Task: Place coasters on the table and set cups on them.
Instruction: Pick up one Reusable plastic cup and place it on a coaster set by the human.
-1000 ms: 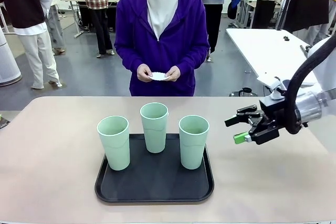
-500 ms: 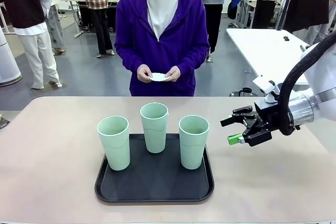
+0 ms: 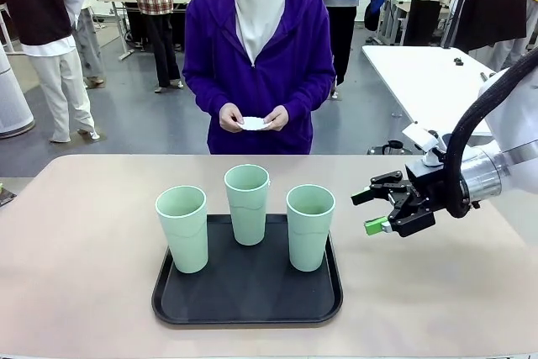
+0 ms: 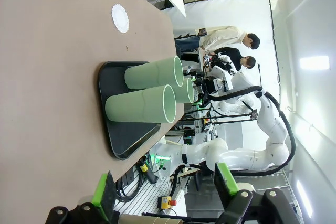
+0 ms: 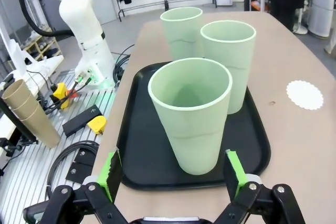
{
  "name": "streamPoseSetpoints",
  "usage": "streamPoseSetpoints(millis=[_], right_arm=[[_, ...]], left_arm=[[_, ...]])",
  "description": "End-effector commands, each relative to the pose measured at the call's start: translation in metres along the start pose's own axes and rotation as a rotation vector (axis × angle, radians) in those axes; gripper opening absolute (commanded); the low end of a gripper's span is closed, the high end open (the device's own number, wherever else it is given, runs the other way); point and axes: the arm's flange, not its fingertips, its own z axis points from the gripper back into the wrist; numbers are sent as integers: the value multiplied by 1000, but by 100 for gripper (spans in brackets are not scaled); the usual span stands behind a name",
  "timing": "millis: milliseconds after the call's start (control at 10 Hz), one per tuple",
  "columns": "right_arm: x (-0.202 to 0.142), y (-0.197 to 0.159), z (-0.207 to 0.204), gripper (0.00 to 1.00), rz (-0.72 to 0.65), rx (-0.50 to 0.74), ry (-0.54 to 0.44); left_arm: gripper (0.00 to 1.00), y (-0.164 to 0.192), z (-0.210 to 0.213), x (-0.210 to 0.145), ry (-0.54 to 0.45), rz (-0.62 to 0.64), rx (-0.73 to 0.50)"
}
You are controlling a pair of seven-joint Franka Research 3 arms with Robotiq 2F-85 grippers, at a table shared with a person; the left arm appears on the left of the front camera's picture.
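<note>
now: 3 mint cups [image 3: 247, 203] upright on black tray [image 3: 248, 304]
front: right gripper [image 3: 365, 213] gapes empty beside the tray. left wrist: left gripper [image 4: 163, 184] spread empty; scalloped white coaster [image 4: 120, 18] flat on beige table [image 4: 52, 77]. right wrist: tapered, handleless cups.

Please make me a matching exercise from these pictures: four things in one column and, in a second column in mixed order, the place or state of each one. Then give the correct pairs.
Things:
1. tray
2. cups
3. coaster near the tray
4. right gripper

Places or states:
a. open, holding nothing
b. lies flat on the table
c. black, carries three things
d. stand upright, side by side

Pairs: 1-c, 2-d, 3-b, 4-a
</note>
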Motion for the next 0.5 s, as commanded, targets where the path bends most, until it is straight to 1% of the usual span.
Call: streamPoseSetpoints(millis=[0,100,200,400], right_arm=[[-12,-7,-6,100,6,-54,-72],[-18,-7,-6,100,11,-71,-112],[-23,-6,-8,100,0,-73,-126],[-35,-3,-17,100,-21,-14,-136]], left_arm=[[100,0,3,0,1,-14,-11],[100,0,3,0,1,-14,-11],[100,0,3,0,1,-14,-11],[100,0,3,0,1,-14,-11]])
